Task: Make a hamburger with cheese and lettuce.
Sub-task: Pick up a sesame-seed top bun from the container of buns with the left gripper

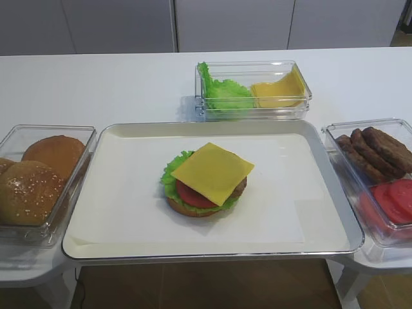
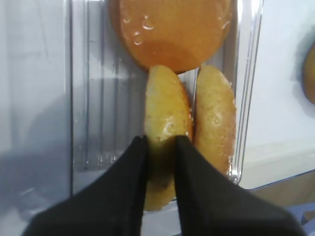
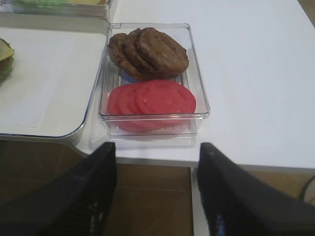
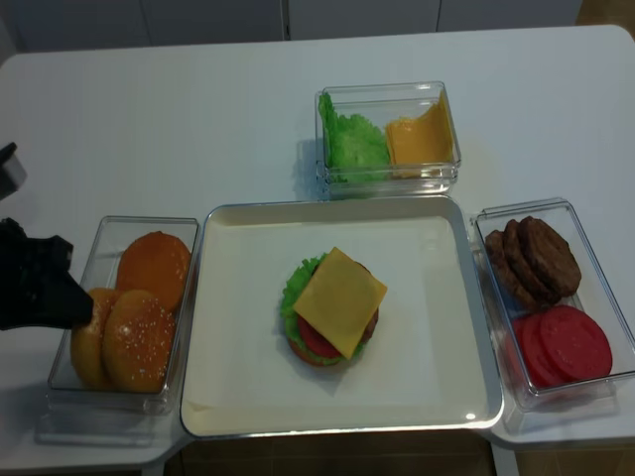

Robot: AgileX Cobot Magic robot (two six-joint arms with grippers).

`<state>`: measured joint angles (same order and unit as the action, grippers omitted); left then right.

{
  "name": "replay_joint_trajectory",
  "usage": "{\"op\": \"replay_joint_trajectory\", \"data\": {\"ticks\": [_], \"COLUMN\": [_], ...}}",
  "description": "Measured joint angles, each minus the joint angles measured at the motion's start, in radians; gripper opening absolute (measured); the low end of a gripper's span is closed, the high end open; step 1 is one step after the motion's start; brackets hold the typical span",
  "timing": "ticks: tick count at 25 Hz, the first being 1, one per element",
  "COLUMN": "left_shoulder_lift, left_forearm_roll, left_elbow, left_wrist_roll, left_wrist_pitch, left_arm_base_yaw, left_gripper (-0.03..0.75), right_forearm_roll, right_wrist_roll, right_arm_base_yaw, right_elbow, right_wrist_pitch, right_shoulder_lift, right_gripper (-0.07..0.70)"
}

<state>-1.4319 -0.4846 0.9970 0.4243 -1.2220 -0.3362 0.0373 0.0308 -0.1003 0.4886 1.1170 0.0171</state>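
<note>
The hamburger [image 1: 206, 183] stands in the middle of the metal tray [image 1: 129, 193]: bun base, lettuce [image 1: 170, 175] fringe, tomato, patty, with the cheese [image 1: 212, 170] as its top layer. At the left, a clear bin [image 4: 149, 223] holds several buns. My left gripper [image 2: 160, 140] reaches into it from the left side [image 4: 74, 307], and its two black fingers press both faces of a tan bun [image 2: 165, 108] that stands on edge. A second bun [image 2: 214, 118] leans beside it. My right gripper [image 3: 156, 145] hangs open over the table's front edge, with nothing between its fingers.
A clear bin [image 1: 254, 64] at the back holds a loose lettuce bunch and spare cheese slices. To the right of the tray, another bin [image 3: 197, 73] carries brown patties [image 3: 150, 51] and tomato slices [image 3: 152, 98]. The table's front edge runs just below both.
</note>
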Motion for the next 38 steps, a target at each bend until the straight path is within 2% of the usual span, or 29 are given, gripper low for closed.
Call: {"op": "replay_joint_trajectory", "data": {"ticks": [11, 23, 38], "left_shoulder_lift": [0.013, 0.013, 0.013], "left_forearm_roll": [-0.019, -0.017, -0.012], "left_elbow": [0.001, 0.001, 0.001], "left_wrist_roll": [0.004, 0.004, 0.004], "left_wrist_pitch": [0.000, 0.000, 0.004], "left_arm_base_yaw": [0.000, 0.000, 0.000], "left_gripper": [0.069, 0.067, 0.237], "right_forearm_roll": [0.000, 0.000, 0.000], "right_wrist_roll": [0.000, 0.000, 0.000], "right_arm_base_yaw": [0.000, 0.000, 0.000], "right_elbow": [0.000, 0.000, 0.000], "right_wrist_pitch": [0.000, 0.000, 0.000], "right_shoulder_lift": [0.000, 0.000, 0.000], "right_gripper": [0.403, 0.403, 0.403]}}
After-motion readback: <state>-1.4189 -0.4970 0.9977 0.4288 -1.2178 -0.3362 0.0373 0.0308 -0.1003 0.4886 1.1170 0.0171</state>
